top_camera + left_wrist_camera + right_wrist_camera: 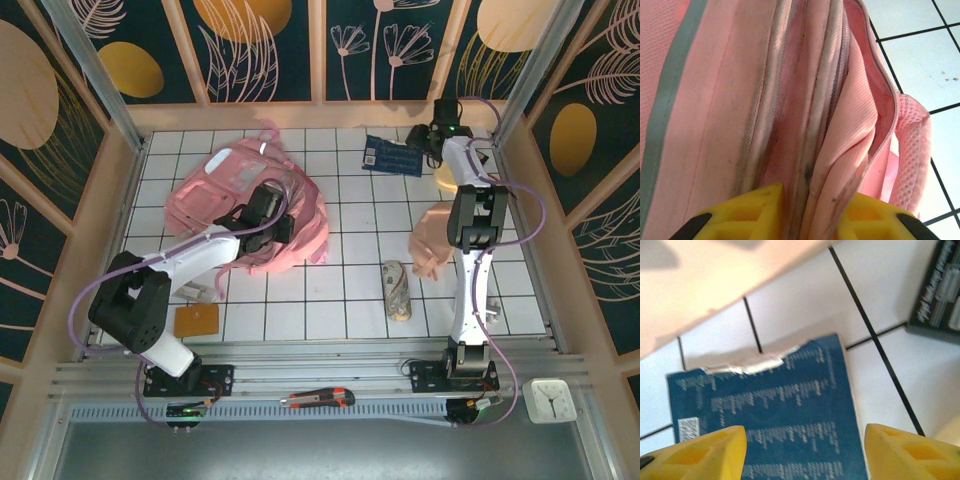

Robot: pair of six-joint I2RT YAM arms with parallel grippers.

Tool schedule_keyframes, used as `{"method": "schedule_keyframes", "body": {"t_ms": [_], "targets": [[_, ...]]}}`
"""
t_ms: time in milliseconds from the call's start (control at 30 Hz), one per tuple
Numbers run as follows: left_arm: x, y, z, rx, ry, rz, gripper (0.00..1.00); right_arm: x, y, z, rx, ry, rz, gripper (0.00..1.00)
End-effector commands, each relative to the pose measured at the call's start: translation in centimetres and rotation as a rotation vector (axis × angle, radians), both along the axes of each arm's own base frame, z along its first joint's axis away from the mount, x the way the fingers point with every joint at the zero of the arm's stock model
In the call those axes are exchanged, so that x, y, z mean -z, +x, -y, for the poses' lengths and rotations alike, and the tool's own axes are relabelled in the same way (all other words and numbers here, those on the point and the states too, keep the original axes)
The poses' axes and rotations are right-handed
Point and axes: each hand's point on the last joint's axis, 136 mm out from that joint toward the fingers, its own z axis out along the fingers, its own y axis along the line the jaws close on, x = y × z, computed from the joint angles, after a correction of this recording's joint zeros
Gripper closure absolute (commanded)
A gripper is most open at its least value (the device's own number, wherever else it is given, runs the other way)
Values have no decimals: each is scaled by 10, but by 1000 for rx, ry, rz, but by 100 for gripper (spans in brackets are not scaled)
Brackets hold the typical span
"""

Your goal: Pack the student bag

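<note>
Tiled table (360, 300): bag (215, 190) at 10 o'clock, left gripper (812, 205) pinching it; right gripper (805, 450) gaping over booklet (780, 410) at 1 o'clock.

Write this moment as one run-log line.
left gripper: shut on fold of pink bag | right gripper: open over blue booklet | booklet: flat on table

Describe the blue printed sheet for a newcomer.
On the tiled table, look at the far edge, right of the pink student bag. The blue printed sheet lies flat there under the right gripper. It is dark blue with white print, unlike the peach cloth nearby.
</note>
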Motion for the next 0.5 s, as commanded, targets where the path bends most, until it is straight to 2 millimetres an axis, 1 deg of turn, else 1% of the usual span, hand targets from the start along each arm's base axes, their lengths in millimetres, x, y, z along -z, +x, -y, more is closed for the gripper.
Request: {"method": "schedule_keyframes", "body": {"t_ms": [0,33,167,467], "targets": [[-1,-3,-14,-47,14,5,74,28,4,-3,-4,62,-37,36],[5,-6,-17,-48,23,-6,74,33,5,-3,-3,71,-40,36],[8,-8,-19,-48,35,-13,74,50,6,-6,-10,92,-58,37],[15,-10,-19,-42,40,-26,74,82,0,-4,14,82,-121,37]]}}
